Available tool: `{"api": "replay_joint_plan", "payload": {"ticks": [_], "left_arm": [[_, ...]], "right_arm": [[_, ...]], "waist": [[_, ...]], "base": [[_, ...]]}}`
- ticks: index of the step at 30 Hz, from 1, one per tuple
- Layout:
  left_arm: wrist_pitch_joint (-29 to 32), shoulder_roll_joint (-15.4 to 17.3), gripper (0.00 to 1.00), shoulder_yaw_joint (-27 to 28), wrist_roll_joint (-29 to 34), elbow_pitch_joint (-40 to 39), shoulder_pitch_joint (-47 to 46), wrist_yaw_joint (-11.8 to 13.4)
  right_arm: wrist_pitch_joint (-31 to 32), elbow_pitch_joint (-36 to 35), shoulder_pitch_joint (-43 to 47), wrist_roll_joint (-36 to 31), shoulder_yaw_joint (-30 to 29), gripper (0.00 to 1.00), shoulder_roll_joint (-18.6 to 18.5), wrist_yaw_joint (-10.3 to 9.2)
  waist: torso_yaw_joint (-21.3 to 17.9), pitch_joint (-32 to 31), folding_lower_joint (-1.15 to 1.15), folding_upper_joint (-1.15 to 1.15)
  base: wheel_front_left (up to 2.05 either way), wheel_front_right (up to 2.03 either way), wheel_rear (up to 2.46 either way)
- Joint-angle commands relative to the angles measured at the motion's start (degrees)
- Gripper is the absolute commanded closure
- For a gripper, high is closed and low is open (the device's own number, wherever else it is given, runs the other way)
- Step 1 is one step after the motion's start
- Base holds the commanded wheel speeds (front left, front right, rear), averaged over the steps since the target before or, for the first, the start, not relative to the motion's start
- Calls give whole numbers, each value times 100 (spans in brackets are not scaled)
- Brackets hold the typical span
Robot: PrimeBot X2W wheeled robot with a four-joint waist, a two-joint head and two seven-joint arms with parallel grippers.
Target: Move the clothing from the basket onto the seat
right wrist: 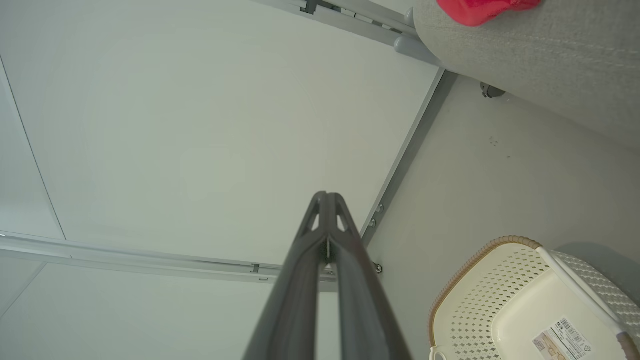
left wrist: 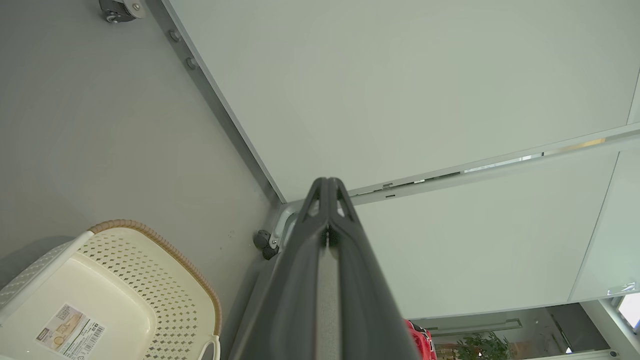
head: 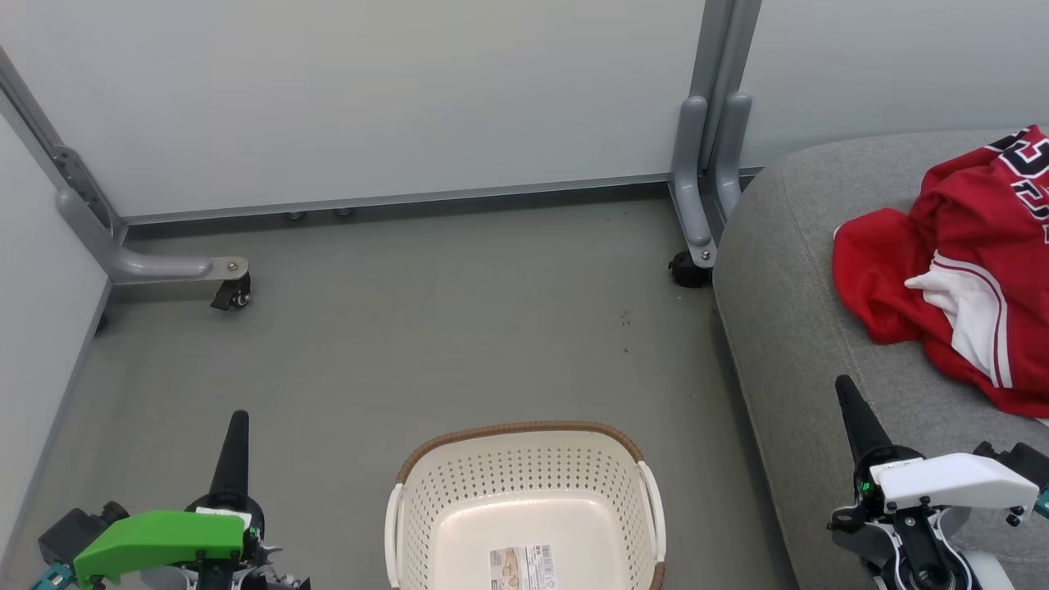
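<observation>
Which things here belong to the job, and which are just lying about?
Job: clothing, lying on the seat; basket, with no clothing in it.
Lying about: wall panels; panel wheel; sticker inside the basket.

Red clothing (head: 975, 205), crumpled w/ white trim, lies on grey seat (head: 787, 344); cream perforated basket (head: 524, 471) upright, just left of seat.
</observation>
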Motion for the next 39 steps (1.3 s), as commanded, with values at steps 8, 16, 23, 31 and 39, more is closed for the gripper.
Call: {"api": "replay_joint_plan", "payload": {"ticks": [8,16,23,31,39], "left_arm": [[134,18,100,115,-442,4,-228,-63],[239,10,100,188,-778,37,-309,-96],[318,1,100,252,-1070,68,-369,-115],[412,-9,100,329,-1369,97,-426,-144],[477,-21,100,376,-1578,115,-473,-158]], "right_arm": [[142,26,-181,470,-86,100,-24,3],[239,62,-243,817,-144,100,-16,3],[333,94,-295,1106,-197,100,-9,3],[420,126,-362,1411,-247,100,0,2],[485,149,-391,1635,-291,100,12,2]], "waist": [[2,35,0,0],[4,67,0,0],[5,95,0,0],[7,127,0,0],[8,154,0,0]], "base": [[0,0,0],[0,0,0],[0,0,0],[0,0,0],[0,0,0]]}}
